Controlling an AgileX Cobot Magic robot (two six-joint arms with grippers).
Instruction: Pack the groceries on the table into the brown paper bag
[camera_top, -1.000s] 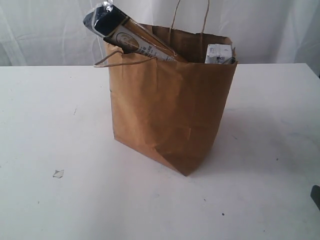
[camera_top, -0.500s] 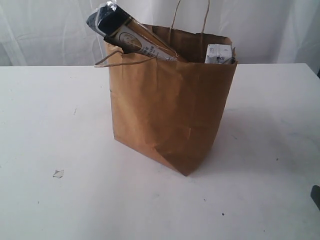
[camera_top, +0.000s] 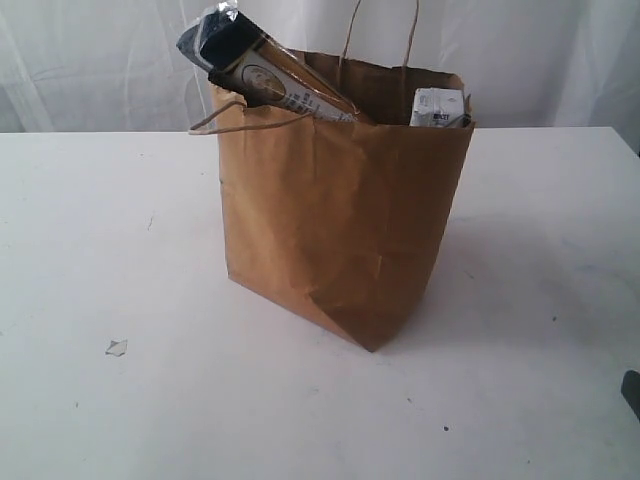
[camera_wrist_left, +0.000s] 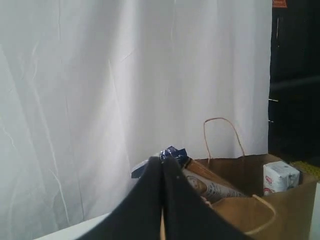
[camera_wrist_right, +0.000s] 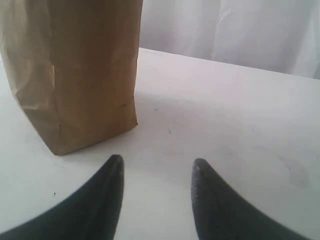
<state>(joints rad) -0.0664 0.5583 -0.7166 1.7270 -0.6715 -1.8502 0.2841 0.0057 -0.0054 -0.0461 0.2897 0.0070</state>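
Only the wrist view shows left gripper (camera_wrist_left: 163, 162) pinched, apparently empty.

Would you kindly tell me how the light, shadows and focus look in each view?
Exterior view: soft, even light; the brown paper bag throws a faint shadow rightward on the table. Left wrist view: the left gripper is a dark, blurred silhouette, the bag behind sharper. Right wrist view: the right gripper is likewise dark and unfocused, the table washed out.

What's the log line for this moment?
bag: upright on table | noodle packet: in bag, sticking out | carton: in bag, at rim | left fingers: shut, empty | right fingers: open, empty
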